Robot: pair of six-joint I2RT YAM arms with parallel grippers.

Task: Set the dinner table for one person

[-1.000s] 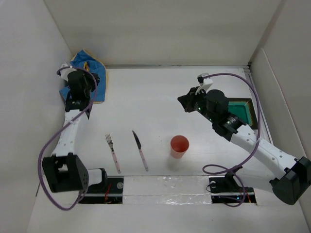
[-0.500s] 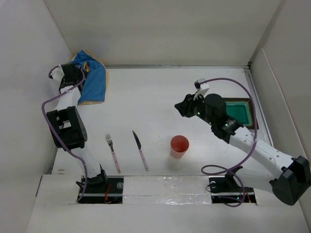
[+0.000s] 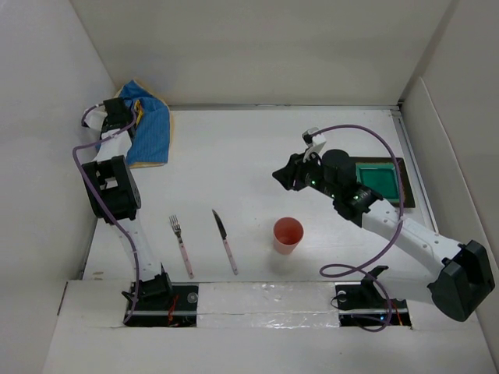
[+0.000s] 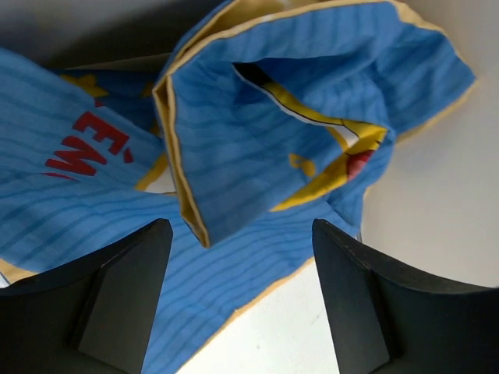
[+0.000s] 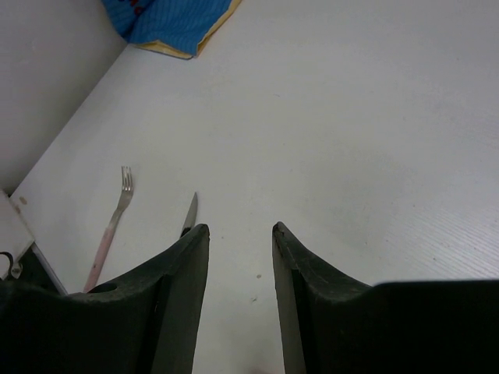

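Note:
The dinner table is the white walled tabletop. A blue cloth placemat with yellow print lies crumpled in its far left corner, and it fills the left wrist view. My left gripper hovers over the placemat's left part, open and empty. My right gripper is open and empty above bare table right of centre. A fork and a knife lie side by side near the front. A red cup stands upright to their right.
A green square dish lies at the right edge, behind my right arm. The right wrist view shows the fork, the knife tip and the placemat's corner. White walls close in the left, back and right sides.
My right gripper has moved left, away from the green dish. My left arm has reached down, its gripper staying over the placemat.

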